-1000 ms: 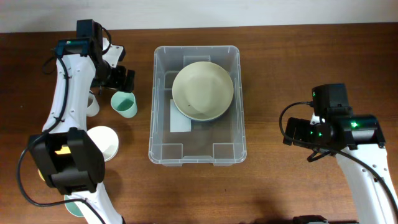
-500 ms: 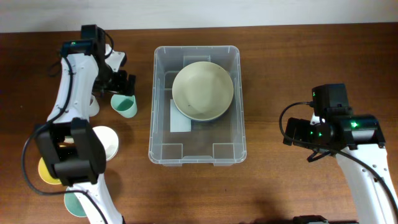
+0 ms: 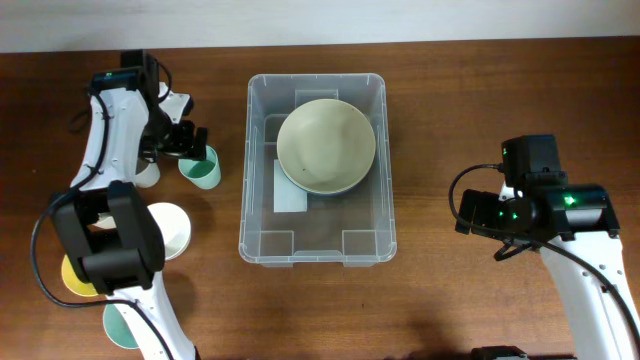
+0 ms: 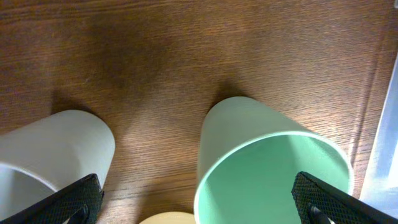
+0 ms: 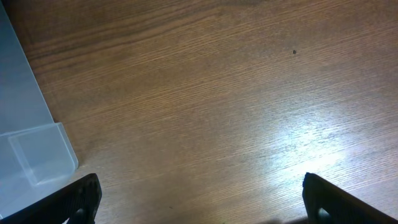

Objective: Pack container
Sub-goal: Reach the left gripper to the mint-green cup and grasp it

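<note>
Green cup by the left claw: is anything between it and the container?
Nothing visible. Only tabletop lies between the green cup and the container, on its left wall side. Inside, a bowl fills the far half; the near half is free.

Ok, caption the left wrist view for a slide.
Open left gripper above a green cup, a white cup beside it, container edge at frame right.

Clear rectangular container [image 3: 316,168] upright at table centre; open-topped; white label on its bottom
</note>
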Robot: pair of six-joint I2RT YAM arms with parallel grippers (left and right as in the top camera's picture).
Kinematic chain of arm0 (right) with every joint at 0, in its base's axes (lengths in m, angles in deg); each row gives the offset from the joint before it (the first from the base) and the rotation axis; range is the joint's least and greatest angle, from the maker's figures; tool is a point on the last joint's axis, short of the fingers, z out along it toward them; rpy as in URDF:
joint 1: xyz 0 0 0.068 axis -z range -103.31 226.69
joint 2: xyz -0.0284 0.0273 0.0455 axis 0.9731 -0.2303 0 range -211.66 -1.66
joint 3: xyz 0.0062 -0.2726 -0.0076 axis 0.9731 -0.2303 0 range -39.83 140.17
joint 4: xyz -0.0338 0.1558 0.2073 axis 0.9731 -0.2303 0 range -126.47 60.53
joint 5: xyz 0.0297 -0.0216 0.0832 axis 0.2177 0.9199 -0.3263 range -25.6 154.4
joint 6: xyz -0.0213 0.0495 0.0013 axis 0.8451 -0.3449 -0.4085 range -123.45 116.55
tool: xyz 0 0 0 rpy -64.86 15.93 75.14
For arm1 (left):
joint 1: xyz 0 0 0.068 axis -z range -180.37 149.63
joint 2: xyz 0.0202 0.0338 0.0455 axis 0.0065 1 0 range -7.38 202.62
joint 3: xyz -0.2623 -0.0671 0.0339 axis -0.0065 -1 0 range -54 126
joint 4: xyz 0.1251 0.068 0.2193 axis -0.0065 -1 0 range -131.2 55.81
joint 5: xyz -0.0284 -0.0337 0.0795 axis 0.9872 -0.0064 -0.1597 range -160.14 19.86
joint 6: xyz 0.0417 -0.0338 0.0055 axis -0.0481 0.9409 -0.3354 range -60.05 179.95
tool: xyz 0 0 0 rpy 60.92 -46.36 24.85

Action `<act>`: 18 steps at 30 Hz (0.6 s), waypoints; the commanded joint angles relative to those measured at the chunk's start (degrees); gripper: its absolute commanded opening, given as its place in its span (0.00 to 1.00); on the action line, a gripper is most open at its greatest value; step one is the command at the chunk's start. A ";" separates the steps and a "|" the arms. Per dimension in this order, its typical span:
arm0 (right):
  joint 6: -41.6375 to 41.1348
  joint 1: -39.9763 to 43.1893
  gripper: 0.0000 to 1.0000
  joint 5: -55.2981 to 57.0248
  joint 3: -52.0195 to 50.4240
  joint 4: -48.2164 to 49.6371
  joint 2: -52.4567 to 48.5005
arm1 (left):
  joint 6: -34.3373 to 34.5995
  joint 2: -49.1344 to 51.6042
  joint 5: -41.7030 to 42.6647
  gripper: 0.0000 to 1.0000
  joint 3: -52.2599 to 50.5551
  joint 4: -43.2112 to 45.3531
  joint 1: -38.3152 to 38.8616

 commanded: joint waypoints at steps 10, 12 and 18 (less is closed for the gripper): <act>-0.50 -0.52 0.99 0.31 -0.28 -0.04 0.42 | -0.72 3.41 3.50 0.99 -0.15 0.44 0.52; -0.50 -0.52 0.99 0.31 -0.26 -0.04 0.42 | -0.72 4.13 3.48 0.99 -0.15 0.44 0.52; -0.50 -0.52 0.99 0.33 -0.28 -0.07 0.42 | -0.70 6.58 3.48 0.84 -0.13 0.44 0.92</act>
